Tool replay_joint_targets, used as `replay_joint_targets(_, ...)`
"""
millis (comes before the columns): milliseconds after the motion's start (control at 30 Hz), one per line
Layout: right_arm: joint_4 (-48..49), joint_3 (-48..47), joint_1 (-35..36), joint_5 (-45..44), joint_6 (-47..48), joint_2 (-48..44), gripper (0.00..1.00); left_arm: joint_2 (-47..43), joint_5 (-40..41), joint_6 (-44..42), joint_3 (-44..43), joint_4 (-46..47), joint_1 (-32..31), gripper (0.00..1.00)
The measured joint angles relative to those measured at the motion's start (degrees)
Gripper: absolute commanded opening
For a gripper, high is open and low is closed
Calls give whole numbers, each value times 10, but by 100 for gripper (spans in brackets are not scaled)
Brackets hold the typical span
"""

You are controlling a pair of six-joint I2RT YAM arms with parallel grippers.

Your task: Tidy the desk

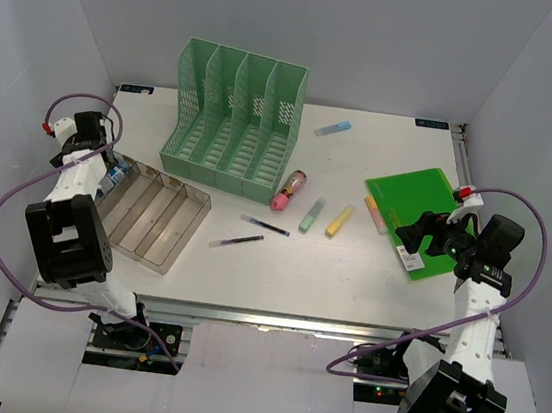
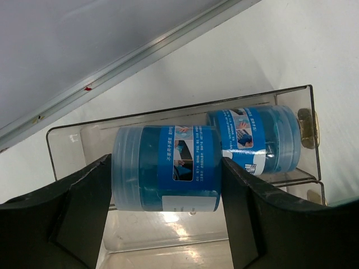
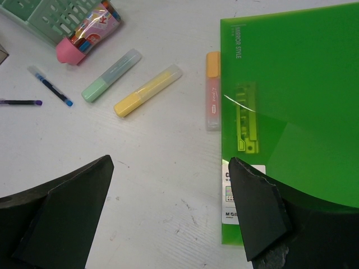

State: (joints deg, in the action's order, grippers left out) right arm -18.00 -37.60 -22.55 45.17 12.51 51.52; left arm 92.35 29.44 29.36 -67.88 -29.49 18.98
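Note:
The white desk [image 1: 279,267] carries scattered stationery. My left gripper [image 1: 111,174] is shut on a blue jar [image 2: 165,168], its fingers pressing both ends, over the far-left compartment of the clear tray [image 1: 154,214]. A second blue jar [image 2: 255,137] lies in that compartment against the tray wall [image 2: 168,110]. My right gripper [image 1: 415,239] is open and empty, well above the desk, at the left edge of a green folder [image 3: 303,84]. That folder lies at the right of the desk [image 1: 412,205].
A mint-green file rack [image 1: 234,121] stands at the back. Loose on the desk are a pink marker pack [image 1: 289,190], green [image 1: 312,216], yellow [image 1: 340,220], orange [image 1: 373,212] and blue [image 1: 333,128] highlighters, and two pens [image 1: 265,225] [image 1: 235,242].

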Motion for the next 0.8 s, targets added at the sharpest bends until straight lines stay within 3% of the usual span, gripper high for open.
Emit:
replay_joint_targets(33, 0, 0, 0, 0, 0, 0, 90, 0, -1, 1, 0, 0, 0, 35)
replay_joint_targets(67, 0, 0, -1, 0, 0, 0, 90, 0, -2, 2, 0, 1, 0, 52)
replay_joint_targets(100, 0, 0, -2, 0, 0, 0, 90, 0, -2, 3, 0, 0, 0, 53)
replay_joint_targets(200, 0, 0, -4, 0, 0, 0, 90, 0, -2, 7, 0, 0, 0, 94)
replay_joint_targets(233, 0, 0, -4, 0, 0, 0, 90, 0, -2, 9, 2, 2, 0, 97)
replay_joint_targets(633, 0, 0, -7, 24, 7, -13, 90, -38, -99, 11, 27, 15, 0, 98)
replay_joint_targets(800, -25, 6, -9, 101, 69, -33, 90, -113, -343, -18, 71, 63, -3, 98)
